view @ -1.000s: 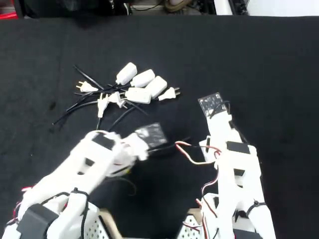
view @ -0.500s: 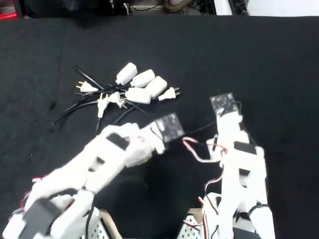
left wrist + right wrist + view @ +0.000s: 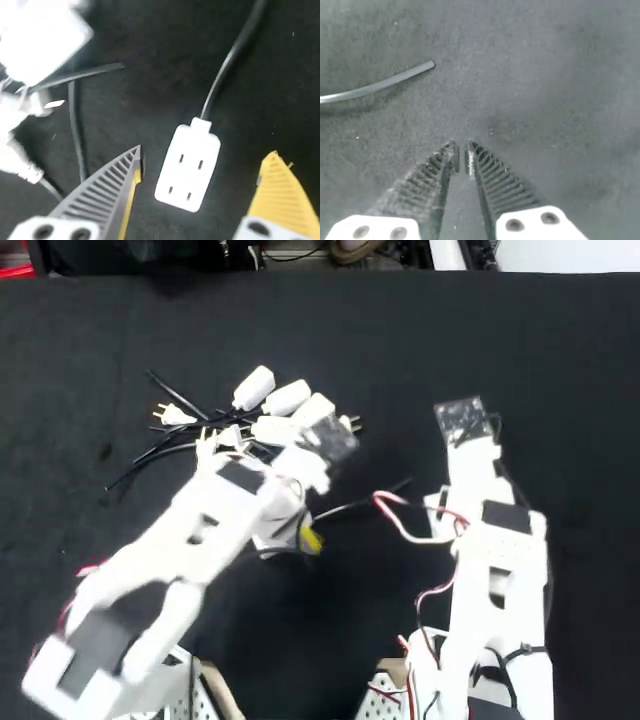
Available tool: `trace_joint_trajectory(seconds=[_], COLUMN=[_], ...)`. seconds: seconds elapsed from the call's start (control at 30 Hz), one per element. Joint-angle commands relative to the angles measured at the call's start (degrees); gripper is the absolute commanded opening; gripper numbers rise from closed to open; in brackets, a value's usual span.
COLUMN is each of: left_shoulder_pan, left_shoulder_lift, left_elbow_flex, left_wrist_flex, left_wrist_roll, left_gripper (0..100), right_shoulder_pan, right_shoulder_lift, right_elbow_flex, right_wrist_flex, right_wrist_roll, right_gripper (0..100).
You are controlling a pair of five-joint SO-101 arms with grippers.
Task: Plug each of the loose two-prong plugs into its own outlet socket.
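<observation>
Four white outlet sockets [image 3: 254, 387], at least three two-prong plugs [image 3: 172, 415], two robot arms [image 3: 490, 540]

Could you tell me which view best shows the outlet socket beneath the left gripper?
Left wrist view: the outlet socket lies face up, slots plain, inside the open left gripper. In the high view the left arm covers it; the right wrist view faces a stray cord.
</observation>
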Motion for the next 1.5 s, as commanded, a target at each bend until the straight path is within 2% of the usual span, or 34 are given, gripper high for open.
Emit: trace_joint_trajectory(seconds=[0.0,0.1,0.2,0.3,0.43,0.73,0.83,0.9,0.97,1.2,1.47], left_shoulder_pan=[-5.1,-12.4,-22.5,-32.5,-38.7,-39.5,-39.7,-39.7,-39.7,-39.3,-39.2], left_shoulder_lift=[-12.0,-23.6,-35.2,-44.9,-55.3,-74.5,-80.4,-84.2,-87.6,-87.5,-87.5], left_elbow_flex=[2.7,6.0,9.9,15.7,27.5,46.7,51.6,54.9,56.5,56.7,56.9], left_wrist_flex=[3.5,8.6,12.1,13.5,12.1,11.0,11.1,11.9,14.9,16.3,16.3], left_wrist_roll=[4.7,5.7,5.3,1.6,-3.0,-5.6,-5.7,-8.3,-11.6,-14.0,-14.1], left_gripper=[36,36,36,36,36,36,36,36,36,36,36], right_shoulder_pan=[-3.7,-8.2,-12.5,-17.0,-20.9,-24.2,-25.0,-25.7,-26.1,-26.6,-26.6], right_shoulder_lift=[1.9,8.6,18.7,29.6,40.6,59.8,67.5,72.3,76.4,90.0,102.8], right_elbow_flex=[-8.7,-14.9,-23.0,-30.9,-40.5,-69.7,-80.6,-87.8,-94.7,-116.0,-129.7], right_wrist_flex=[4.4,6.1,6.0,6.0,6.1,17.8,22.1,25.0,28.2,37.1,42.3], right_wrist_roll=[6.2,11.0,16.1,24.8,37.0,45.6,46.1,46.5,47.5,49.9,50.5], right_gripper=[4.4,8.7,9.6,9.6,9.6,10.2,17.1,21.9,22.4,21.4,21.2])
